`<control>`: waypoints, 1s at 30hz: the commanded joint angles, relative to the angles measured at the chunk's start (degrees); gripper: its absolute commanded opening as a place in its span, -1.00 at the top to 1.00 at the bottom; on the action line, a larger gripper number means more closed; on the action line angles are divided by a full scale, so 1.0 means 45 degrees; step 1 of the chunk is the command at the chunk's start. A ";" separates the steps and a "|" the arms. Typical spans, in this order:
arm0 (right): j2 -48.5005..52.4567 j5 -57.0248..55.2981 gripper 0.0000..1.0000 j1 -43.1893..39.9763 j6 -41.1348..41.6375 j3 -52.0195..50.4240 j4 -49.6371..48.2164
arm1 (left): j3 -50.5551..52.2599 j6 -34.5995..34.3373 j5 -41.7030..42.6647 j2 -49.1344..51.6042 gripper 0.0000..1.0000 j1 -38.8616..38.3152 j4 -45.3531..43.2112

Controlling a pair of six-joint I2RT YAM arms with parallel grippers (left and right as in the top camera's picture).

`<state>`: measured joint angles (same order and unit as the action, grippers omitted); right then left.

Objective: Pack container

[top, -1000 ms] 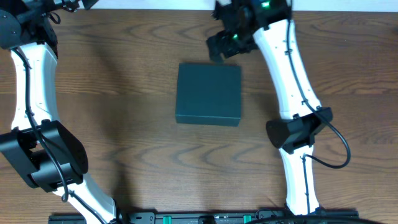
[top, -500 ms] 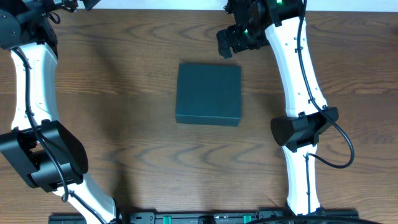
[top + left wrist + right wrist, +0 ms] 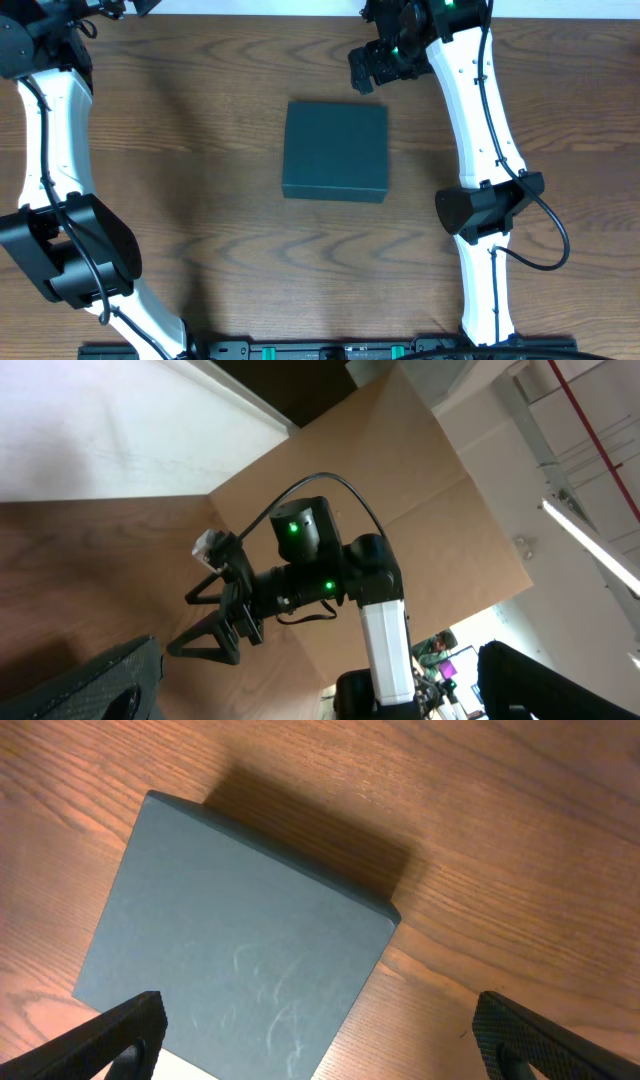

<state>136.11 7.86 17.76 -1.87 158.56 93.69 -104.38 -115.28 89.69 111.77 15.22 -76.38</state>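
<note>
Closed container (image 3: 335,150) at frame centre on the surface (image 3: 200,150). Right end effector (image 3: 365,70) (jaws wide, empty) has backed off toward upper right. Left end effector (image 3: 318,650) is equally spread and empty. Packing is likely finished.

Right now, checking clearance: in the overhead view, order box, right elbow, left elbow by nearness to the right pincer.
From the right pincer:
1. Dark teal box, close by, table centre.
2. Right arm's black elbow, right side.
3. Left arm's black elbow, far left.
</note>
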 commanded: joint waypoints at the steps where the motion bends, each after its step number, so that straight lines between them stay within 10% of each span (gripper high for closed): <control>1: -0.0199 -0.0034 -0.98 0.0039 0.0219 0.0214 0.0039 | -0.0189 0.0073 0.0068 -0.0073 -0.97 0.0029 -0.0078; 19: -0.6795 -0.4085 -0.98 0.0262 -0.2030 -0.0427 -0.1525 | -0.0189 0.0073 0.0068 -0.0078 -0.97 0.0029 -0.0078; 30: -1.5868 -0.3691 -0.99 -0.1064 -0.2550 -1.0831 -0.8607 | -0.0189 0.0073 0.0068 -0.0078 -0.97 0.0029 -0.0078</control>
<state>71.85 -9.43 14.68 -12.01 121.58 57.80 -104.38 -115.28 89.67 111.77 15.22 -76.36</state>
